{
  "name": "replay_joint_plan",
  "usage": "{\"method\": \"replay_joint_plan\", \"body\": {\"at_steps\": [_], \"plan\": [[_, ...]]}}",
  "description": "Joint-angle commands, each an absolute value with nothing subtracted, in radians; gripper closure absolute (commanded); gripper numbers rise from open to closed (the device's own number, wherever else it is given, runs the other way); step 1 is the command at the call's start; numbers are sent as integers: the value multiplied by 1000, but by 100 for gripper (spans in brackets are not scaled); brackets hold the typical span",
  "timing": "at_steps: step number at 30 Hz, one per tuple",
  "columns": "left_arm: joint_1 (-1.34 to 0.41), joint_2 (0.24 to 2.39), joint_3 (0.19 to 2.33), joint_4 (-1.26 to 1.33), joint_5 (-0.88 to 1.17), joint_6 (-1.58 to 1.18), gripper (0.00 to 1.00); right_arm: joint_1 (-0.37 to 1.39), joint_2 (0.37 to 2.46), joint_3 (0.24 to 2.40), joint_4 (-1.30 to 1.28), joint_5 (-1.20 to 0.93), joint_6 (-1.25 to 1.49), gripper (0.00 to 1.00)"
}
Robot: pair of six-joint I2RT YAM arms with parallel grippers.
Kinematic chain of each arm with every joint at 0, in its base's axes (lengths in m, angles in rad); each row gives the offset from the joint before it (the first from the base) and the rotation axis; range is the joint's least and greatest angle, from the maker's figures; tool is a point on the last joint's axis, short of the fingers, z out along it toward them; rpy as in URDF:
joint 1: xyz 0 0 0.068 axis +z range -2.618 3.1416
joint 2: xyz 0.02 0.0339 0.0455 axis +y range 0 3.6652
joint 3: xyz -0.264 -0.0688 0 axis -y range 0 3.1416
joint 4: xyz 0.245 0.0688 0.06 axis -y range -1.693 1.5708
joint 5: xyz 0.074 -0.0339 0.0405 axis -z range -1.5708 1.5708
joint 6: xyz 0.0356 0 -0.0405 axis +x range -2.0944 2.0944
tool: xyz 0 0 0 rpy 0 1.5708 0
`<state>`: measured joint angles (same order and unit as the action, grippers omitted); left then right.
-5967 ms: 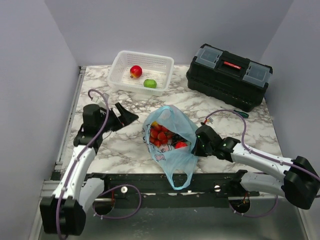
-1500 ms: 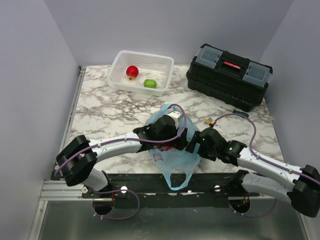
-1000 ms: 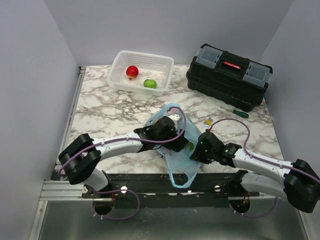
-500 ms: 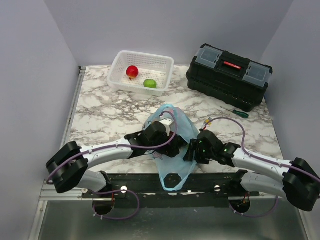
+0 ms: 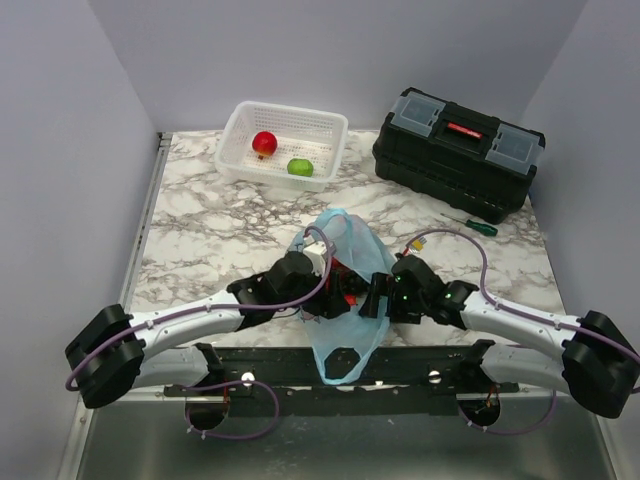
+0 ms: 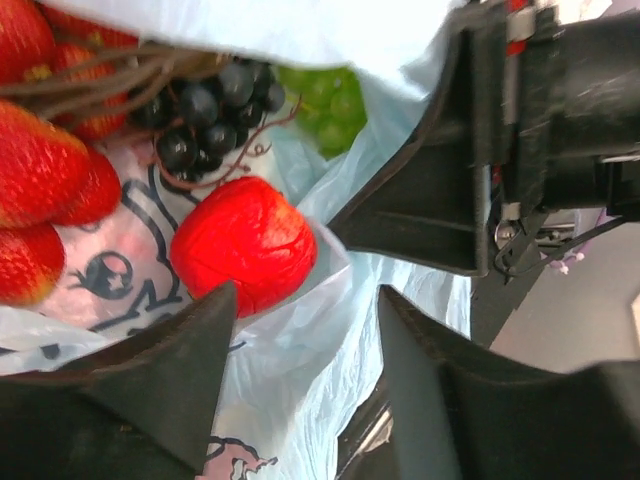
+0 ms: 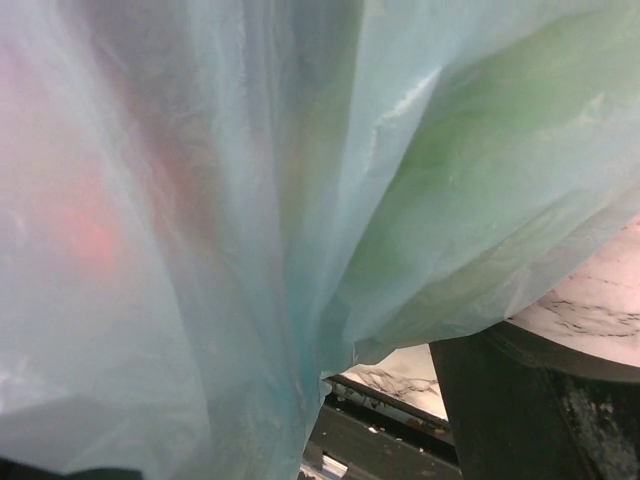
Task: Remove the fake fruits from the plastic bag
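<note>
Pale grey walls stand around a marble-patterned counter [image 5: 200,215]. At 11 o'clock on it is a white lattice basket [image 5: 320,130], with a red apple [image 5: 264,143] and a small green fruit [image 5: 299,167] inside. At 1 o'clock sits a black toolbox [image 5: 460,150], and a green-handled screwdriver [image 5: 470,226] lies just beside it on the 5 o'clock side.

The plastic bag [image 5: 355,240] lies a little toward 6 o'clock from the centre, and one loop handle [image 5: 340,362] hangs over the near edge. The fake fruits [image 6: 240,240] are inside the bag. The left wrist view shows a wrinkled red round fruit [image 6: 255,255] in the middle, strawberries [image 6: 40,170] at 9 o'clock, dark grapes [image 6: 205,105] at 12 o'clock and green grapes [image 6: 325,95] just beyond them.

The left gripper [image 5: 338,290] reaches into the mouth of the bag from 8 o'clock. Its jaws are apart and hold nothing; the red round fruit lies just past the fingertips, on the bag film.

The right gripper [image 5: 372,297] presses against the bag from 4 o'clock. Its own camera sees almost only blue film, with one finger [image 7: 530,400] far at the edge, so the jaws stand wide.
</note>
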<state>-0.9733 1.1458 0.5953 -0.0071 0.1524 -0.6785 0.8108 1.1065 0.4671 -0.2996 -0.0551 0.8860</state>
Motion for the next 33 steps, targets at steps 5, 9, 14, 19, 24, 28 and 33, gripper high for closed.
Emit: {"method": "replay_joint_plan", "body": {"at_steps": [5, 9, 14, 19, 24, 28, 33], "plan": [[-975, 1180, 435, 108, 236, -782, 61, 817, 1078, 507, -301, -91, 847, 0], [-976, 1229, 444, 75, 235, -774, 66, 818, 1067, 491, -233, -163, 827, 0], [-975, 1341, 528, 55, 189, -731, 69, 818, 1108, 467, -186, -185, 838, 0], [-975, 1436, 606, 38, 171, -688, 71, 818, 1109, 420, -164, -81, 888, 1], [-976, 1426, 610, 20, 150, -669, 71, 819, 1146, 392, -140, -6, 917, 15], [-975, 1322, 565, 28, 149, -661, 68, 818, 1149, 378, -155, 72, 911, 41], [-975, 1177, 570, 2, 167, -667, 41, 818, 1151, 363, -151, 65, 895, 60]]}}
